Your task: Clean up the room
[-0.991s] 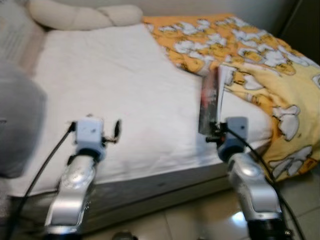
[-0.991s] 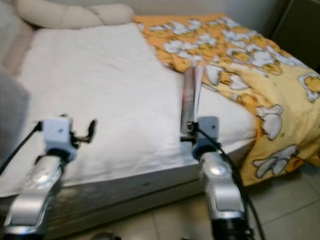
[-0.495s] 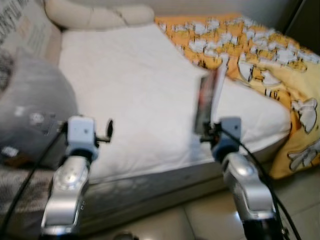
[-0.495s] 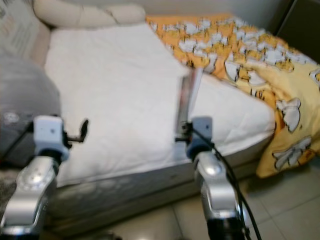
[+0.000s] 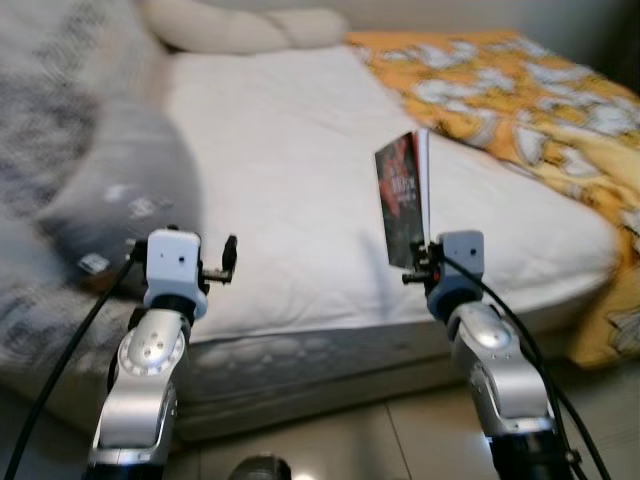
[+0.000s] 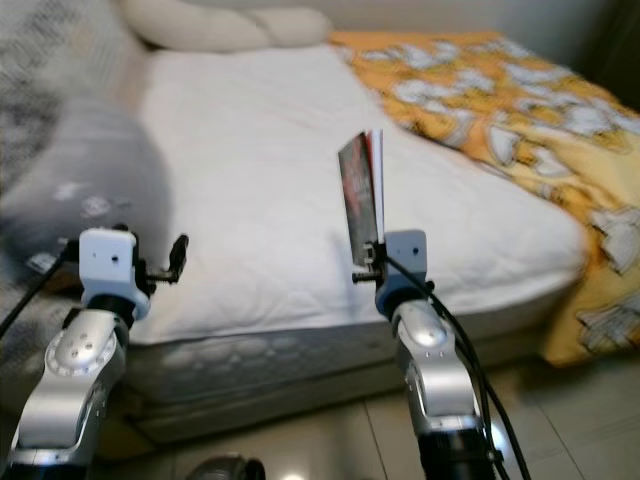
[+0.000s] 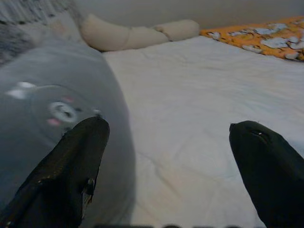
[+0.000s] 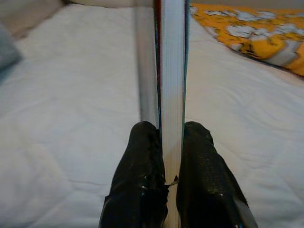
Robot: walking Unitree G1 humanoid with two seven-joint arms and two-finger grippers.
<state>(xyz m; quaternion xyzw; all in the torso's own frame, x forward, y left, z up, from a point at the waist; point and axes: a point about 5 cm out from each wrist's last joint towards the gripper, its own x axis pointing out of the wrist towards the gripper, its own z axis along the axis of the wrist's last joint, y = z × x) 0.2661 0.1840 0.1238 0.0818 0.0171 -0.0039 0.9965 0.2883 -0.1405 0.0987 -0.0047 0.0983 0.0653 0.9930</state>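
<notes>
Holding a thin book (image 5: 404, 200) upright in my right gripper (image 8: 167, 142), fingers (image 8: 137, 180) clamped on its lower edge, one on each cover. The book stands above the near edge of the bed (image 5: 300, 150), over the white sheet, dark cover turned toward my left arm.

Left gripper (image 7: 166, 166): fingers spread wide, nothing between them, hovering at the near left part of the bed just beside a grey plush cushion (image 5: 120, 200) with a small face on it.

Handling notes:
- Book looks light and fairly stiff, a slim paperback or magazine by my guess; held by one edge, the free end may flop or fan open.
- Covers look glossy, so it may slip if the grip loosens.
- Current hold sits close to the bottom edge; a pinch nearer the spine would keep the pages together better.

Also on the bed: a yellow patterned blanket (image 5: 520, 90) bunched along the far right side, a long cream pillow (image 5: 240, 28) at the far edge. Views are somewhat blurred.

Judgement: book picked up, not yet put away; no shelf or drop-off spot visible
</notes>
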